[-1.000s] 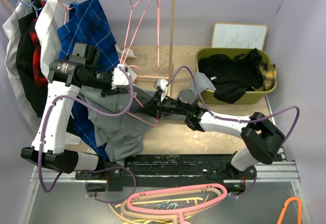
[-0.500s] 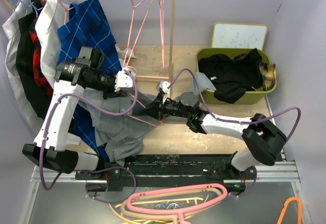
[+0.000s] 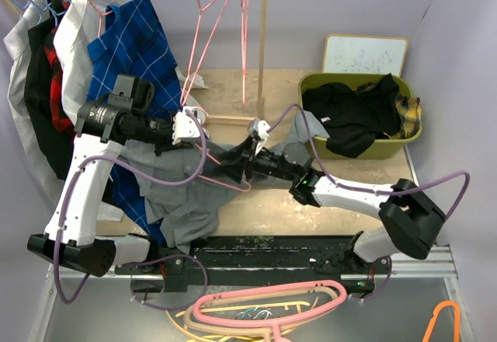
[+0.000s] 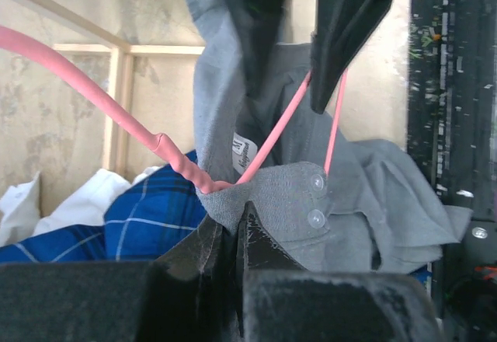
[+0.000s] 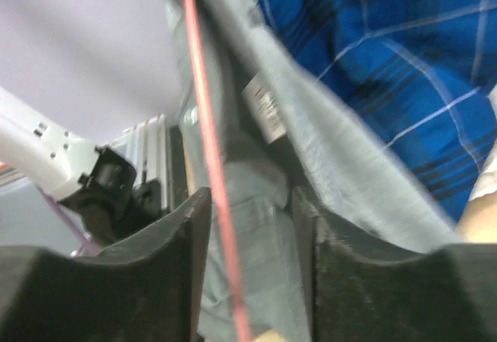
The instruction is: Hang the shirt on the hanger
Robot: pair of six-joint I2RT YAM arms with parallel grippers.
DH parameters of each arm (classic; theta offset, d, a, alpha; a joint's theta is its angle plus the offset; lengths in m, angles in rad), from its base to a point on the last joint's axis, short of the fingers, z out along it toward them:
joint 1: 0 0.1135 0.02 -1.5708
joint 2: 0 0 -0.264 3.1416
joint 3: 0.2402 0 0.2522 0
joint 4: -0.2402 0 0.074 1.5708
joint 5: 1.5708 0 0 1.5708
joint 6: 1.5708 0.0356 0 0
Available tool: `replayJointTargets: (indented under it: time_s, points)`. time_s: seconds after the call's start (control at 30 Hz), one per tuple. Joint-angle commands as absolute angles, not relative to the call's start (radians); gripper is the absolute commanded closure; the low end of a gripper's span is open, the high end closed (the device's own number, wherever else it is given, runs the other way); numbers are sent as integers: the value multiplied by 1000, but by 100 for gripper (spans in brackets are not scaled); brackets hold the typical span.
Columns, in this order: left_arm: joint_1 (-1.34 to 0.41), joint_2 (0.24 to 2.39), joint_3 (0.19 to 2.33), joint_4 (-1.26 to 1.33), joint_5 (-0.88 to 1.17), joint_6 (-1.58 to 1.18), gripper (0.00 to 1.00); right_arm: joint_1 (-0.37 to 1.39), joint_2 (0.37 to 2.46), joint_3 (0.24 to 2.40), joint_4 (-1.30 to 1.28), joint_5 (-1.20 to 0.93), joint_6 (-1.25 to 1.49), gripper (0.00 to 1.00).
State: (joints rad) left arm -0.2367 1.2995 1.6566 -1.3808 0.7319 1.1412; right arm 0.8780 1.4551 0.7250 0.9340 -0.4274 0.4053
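The grey shirt (image 3: 182,198) hangs bunched between the two arms, and its collar with two buttons (image 4: 311,202) fills the left wrist view. The pink hanger (image 4: 268,136) runs into the collar. My left gripper (image 3: 194,127) (image 4: 233,214) is shut on the collar's edge, right where the hanger's wire enters the cloth. My right gripper (image 3: 233,169) (image 5: 252,202) stands open just right of it. The hanger's wire (image 5: 206,116) passes loosely between its fingers, close to the left one, with grey cloth behind. The hanger's hook is in view.
A rail at the back holds a blue checked shirt (image 3: 136,43), other garments and bare pink hangers (image 3: 206,31). A wooden post (image 3: 262,39) stands behind the grippers. A green bin (image 3: 411,136) with a black garment sits right. Thicker hangers (image 3: 268,307) lie at the front edge.
My right gripper has opened and let go of the hanger's wire. The left gripper has closed on the shirt's collar. Both wrists have shifted slightly.
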Motion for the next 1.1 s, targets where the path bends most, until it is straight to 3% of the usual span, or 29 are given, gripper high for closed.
replayJointTargets:
  time_s: [0.0, 0.03, 0.07, 0.2, 0.43, 0.6, 0.9, 1.07]
  points:
    - [-253, 1254, 1692, -1473, 771, 1104, 100, 854, 1351, 710, 1074, -286, 442, 21]
    - [-251, 1250, 1694, -1472, 755, 1102, 100, 850, 1325, 683, 1074, -246, 444, 3]
    - [-248, 1246, 1698, -1472, 734, 1101, 100, 843, 1292, 651, 1079, -201, 457, 0]
    - [-231, 1231, 1697, -1435, 655, 1078, 100, 783, 1137, 523, 1043, -95, 535, 0]
    - [-204, 1236, 1763, -1458, 694, 1061, 100, 785, 946, 281, 936, -28, 685, 0]
    - [-190, 1238, 1793, -1463, 711, 1054, 100, 790, 997, 259, 975, -47, 708, 8]
    - [-153, 1224, 1797, -1402, 756, 993, 100, 847, 1216, 225, 1321, -191, 702, 2]
    - [-147, 1218, 1791, -1400, 738, 986, 100, 906, 1319, 287, 1352, -175, 678, 4]
